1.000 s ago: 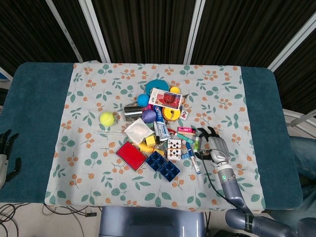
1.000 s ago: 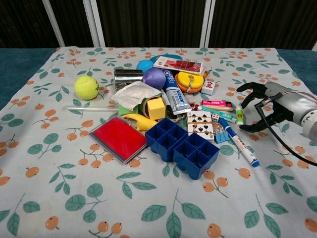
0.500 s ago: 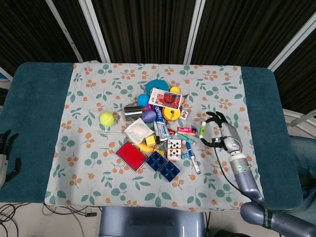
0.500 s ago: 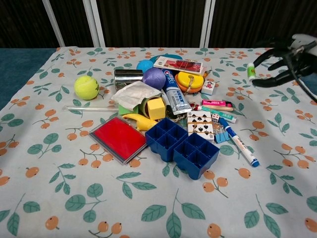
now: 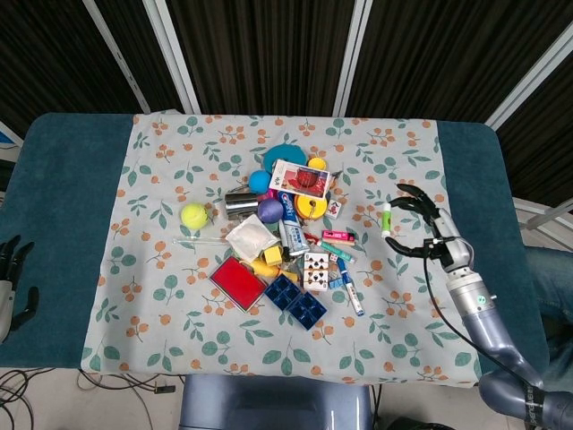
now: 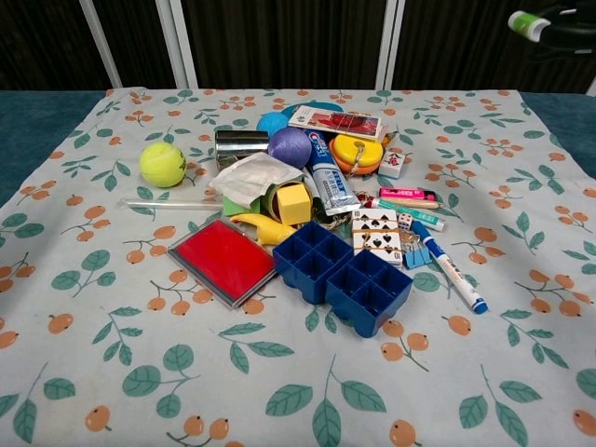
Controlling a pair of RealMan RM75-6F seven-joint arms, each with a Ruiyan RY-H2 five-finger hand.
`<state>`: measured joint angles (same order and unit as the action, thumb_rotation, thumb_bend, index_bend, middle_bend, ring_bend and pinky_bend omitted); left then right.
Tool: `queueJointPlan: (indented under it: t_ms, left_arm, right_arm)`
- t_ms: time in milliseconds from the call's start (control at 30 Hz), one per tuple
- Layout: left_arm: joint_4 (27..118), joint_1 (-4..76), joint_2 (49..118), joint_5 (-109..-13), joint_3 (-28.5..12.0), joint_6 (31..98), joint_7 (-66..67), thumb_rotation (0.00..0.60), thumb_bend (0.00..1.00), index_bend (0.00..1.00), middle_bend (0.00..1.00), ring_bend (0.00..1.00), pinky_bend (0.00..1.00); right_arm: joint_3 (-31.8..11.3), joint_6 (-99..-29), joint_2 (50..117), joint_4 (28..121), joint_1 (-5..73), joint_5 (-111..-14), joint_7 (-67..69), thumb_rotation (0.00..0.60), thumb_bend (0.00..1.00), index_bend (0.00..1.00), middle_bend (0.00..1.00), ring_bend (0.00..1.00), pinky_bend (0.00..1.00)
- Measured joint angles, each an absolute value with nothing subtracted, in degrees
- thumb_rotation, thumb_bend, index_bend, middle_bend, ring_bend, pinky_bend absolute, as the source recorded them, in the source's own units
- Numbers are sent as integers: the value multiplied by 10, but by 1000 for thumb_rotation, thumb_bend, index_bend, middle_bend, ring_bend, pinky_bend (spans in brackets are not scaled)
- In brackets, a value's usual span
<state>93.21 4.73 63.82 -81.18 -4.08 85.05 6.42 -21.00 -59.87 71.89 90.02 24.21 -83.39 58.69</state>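
You had the white-capped green tube (image 5: 387,219) pinched at the fingertips (image 5: 400,211) of your right hand (image 5: 428,231), raised off the floral cloth (image 5: 403,161); your left hand (image 5: 11,279) lay released, well apart. With so light a pinch, the tube could have slipped and fallen into the pile beside the blue marker (image 5: 351,292).

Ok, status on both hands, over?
Right hand pinches the white-capped green tube, lifted off the floral cloth. Left hand open at the table's left edge. Nothing in the way.

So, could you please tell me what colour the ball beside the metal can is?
Yellow-green: the tennis ball, clearest in the chest view.
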Motion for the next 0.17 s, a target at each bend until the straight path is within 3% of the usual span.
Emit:
queueJointPlan:
  t_ms: [167]
  left_arm:
    - [933, 47, 638, -812, -41, 850, 65, 600, 518, 88, 0, 0, 38]
  right_arm:
    - [-189, -631, 701, 887, 239, -893, 729, 600, 327, 182, 370, 70, 201]
